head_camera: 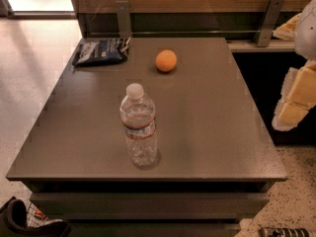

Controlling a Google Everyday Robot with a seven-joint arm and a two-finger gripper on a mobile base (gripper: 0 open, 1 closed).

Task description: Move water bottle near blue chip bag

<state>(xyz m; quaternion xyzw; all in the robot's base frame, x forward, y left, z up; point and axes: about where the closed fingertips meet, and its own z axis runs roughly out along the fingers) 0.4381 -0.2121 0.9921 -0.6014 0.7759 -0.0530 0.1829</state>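
As seen in the camera view, the only one: water bottle [139,127] upright near the front edge of the desk [212,132], a little left of the middle, white cap up, long axis vertical. Blue chip bag [101,51] flat at the far left corner, lengthwise along the far edge. Orange ball [166,60] near the far edge, about its middle, well apart from both bag and bottle. Claw [297,98] beyond the right edge of the desk, raised above desk level, partly cut off at the side of the view; fully open.

Key relation: bottle to the left of the claw and nearer the front edge, well apart from it, standing free, no contact. Single arm, hence no choice of side.

Judged step: approach, grasp not yet made. Likely need: reach leftward over the right edge toward the bottle, then grip across the vertical axis, around the ribbed body. Afterwards, carriage toward the far left corner, keeping left of the ball. Probable risk: tall, light bottle on a narrow foot, easily tipped by a glancing touch.
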